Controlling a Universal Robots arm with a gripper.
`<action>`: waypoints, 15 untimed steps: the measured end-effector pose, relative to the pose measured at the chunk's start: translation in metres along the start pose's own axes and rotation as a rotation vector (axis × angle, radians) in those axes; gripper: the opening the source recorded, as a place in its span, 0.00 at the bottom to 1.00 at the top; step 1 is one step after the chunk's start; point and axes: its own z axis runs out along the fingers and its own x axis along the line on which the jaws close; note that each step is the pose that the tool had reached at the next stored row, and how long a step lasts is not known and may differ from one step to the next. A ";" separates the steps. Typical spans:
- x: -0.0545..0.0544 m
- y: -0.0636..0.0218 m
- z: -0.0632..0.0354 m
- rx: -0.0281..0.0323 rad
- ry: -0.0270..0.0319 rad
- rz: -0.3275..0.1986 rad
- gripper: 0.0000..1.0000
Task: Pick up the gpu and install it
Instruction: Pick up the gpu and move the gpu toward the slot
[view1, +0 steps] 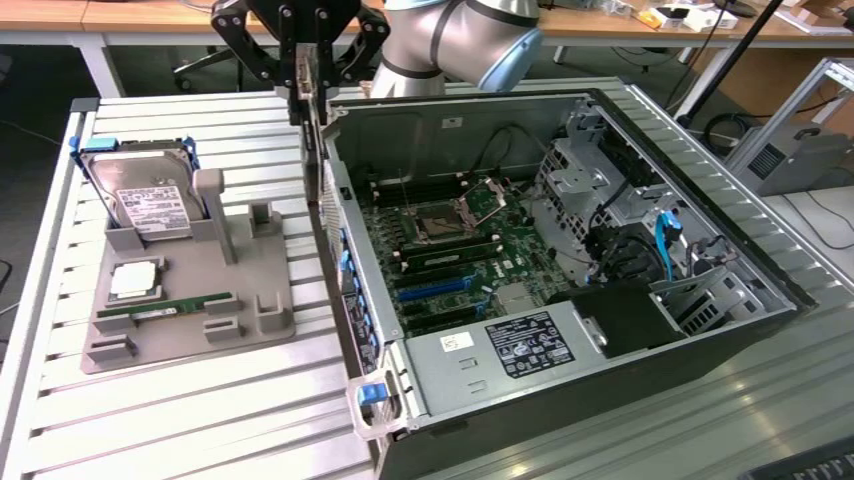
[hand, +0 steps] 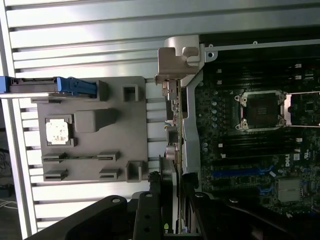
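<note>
The gpu (view1: 310, 110) hangs edge-on, close by the rear wall of the open computer case (view1: 561, 330), and my gripper (view1: 310, 85) is shut on it from above. In the wrist view the gpu (hand: 172, 125) shows as a thin strip with its silver end bracket (hand: 175, 60) at the far end. It lies along the case's edge, beside the motherboard (hand: 250, 150). My gripper (hand: 172, 200) clamps the card between its black fingers (hand: 150, 205). The blue expansion slots (view1: 441, 290) lie on the motherboard, well below the card.
A grey fixture (view1: 187, 300) on the slatted metal table (view1: 200, 420), at the exterior view's left, holds a hard drive (view1: 140, 195), a CPU chip (view1: 134, 280) and a green RAM stick (view1: 167, 308). The case's drive cage (view1: 601, 190) fills its right side, and the silver power supply lies along its near side.
</note>
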 end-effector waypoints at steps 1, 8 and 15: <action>-0.001 0.0001 0.0000 0.0001 0.0001 0.000 0.27; -0.008 0.0006 0.0002 0.0009 0.0000 0.000 0.27; -0.010 0.0007 0.0002 0.0009 0.0000 0.000 0.27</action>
